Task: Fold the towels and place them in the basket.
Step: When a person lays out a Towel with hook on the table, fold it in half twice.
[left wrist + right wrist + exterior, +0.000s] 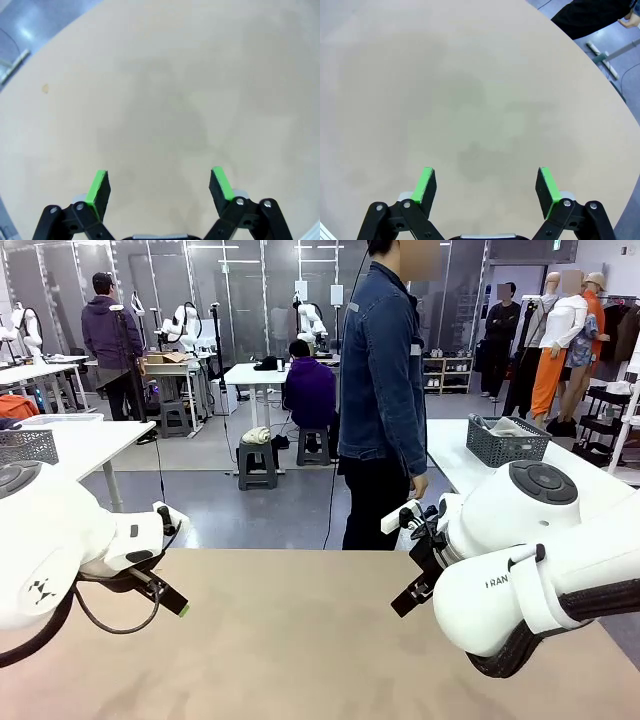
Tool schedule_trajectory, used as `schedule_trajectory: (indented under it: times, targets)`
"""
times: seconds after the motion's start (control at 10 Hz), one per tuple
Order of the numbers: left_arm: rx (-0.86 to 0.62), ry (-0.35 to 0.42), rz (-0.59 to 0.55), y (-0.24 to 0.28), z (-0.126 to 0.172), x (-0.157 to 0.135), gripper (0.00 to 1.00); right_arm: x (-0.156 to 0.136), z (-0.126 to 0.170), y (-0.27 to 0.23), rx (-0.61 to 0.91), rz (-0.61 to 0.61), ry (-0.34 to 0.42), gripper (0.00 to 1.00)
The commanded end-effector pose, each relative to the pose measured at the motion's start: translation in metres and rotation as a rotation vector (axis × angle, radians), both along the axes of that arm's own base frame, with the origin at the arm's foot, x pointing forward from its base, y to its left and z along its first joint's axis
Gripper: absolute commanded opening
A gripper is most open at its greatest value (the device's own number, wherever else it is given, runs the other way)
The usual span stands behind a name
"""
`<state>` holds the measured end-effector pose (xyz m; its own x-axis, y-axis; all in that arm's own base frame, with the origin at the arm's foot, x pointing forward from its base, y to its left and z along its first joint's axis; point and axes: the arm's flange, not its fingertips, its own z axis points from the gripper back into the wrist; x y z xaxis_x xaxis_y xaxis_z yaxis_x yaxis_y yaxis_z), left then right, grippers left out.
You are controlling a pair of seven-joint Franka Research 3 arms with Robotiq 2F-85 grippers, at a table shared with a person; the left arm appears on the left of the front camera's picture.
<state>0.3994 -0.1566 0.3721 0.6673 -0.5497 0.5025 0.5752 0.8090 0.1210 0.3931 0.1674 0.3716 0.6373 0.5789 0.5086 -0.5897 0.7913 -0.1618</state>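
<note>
Heads up: the basket (497, 452) sits on a white table (450, 462) beyond the bench's (300, 640) far right corner. There's something pale inside, maybe the towels (515, 426), too small to tell. Terry's light and floppy, so pinch a corner or hem, not the middle. The left gripper (160, 182) and right gripper (487, 185) are both wide, holding nothing, over the bench. A person (380, 390) stands by the far edge.
</note>
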Motion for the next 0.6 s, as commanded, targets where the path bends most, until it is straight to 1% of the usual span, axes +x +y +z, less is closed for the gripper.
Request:
schedule_trajectory:
  times: [0.0,0.1,0.2,0.3,0.5]
  targets:
    - [-0.070,-0.038,-0.150,0.006,0.008,-0.007,1.00,-0.005,0.007,-0.006,0.000,0.035,-0.015,1.00]
    - [-0.087,-0.065,-0.184,0.014,0.027,-0.002,1.00,-0.005,0.022,-0.017,0.000,0.064,-0.031,1.00]
    - [-0.078,-0.084,-0.224,0.026,0.048,0.006,1.00,-0.005,0.038,-0.032,-0.001,0.090,-0.063,1.00]
    - [-0.055,-0.088,-0.260,0.043,0.071,0.017,1.00,-0.004,0.061,-0.054,-0.017,0.120,-0.091,1.00]
    - [-0.016,-0.144,-0.392,0.079,0.097,0.034,1.00,-0.003,0.094,-0.094,-0.062,0.267,-0.107,1.00]
